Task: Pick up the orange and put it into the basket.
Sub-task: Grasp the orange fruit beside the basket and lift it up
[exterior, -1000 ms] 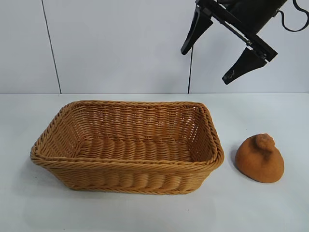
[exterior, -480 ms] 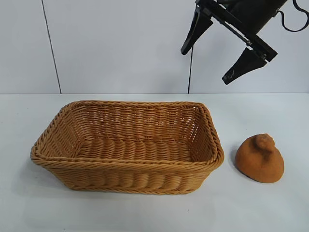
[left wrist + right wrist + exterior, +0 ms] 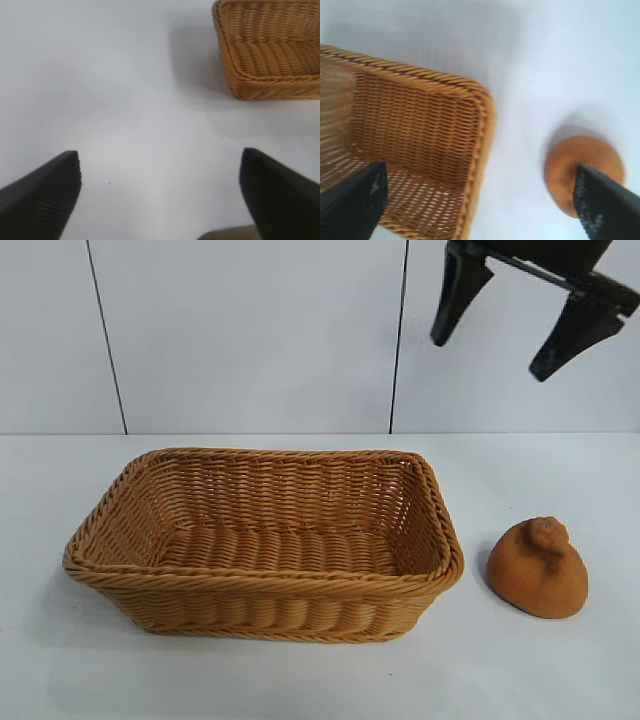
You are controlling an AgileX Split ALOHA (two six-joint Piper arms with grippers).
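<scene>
Tool on my right arm (image 3: 532, 322) hangs in the upper right of the exterior frame, fingers spread wide and empty, high above the counter (image 3: 560, 670) so it can drop onto the fruit. My left tool (image 3: 160, 192) is also splayed, idle. Centre frame sits the wicker basket (image 3: 440, 575); the orange (image 3: 538, 568) rests just right of it, outside.

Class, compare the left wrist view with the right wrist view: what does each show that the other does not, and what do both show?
Only the left wrist view: the open left gripper above bare table, beside the basket's outer wall. Only the right wrist view: the orange on the table, the basket's empty inside, and the open right gripper. Both: the basket and the white table.
</scene>
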